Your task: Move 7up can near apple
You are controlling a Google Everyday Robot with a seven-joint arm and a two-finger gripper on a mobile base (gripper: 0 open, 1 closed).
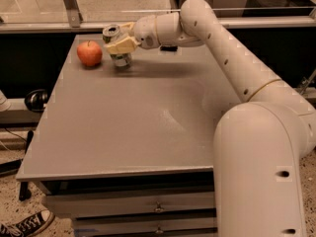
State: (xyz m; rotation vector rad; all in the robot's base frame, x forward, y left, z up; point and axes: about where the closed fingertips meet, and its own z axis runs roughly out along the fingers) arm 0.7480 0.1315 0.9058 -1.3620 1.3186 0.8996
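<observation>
Camera view: the gripper [116, 42] is opening around the 7up can [121, 60] just beside the apple [89, 53]; only finishing the release seems left.

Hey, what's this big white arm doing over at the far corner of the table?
The robot's arm is stretched across the grey table, and its gripper is opening around a 7up can near the far left corner. A red apple sits on the table just left of the can, close but not touching. The can looks tilted; whether it rests on the table is unclear.
</observation>
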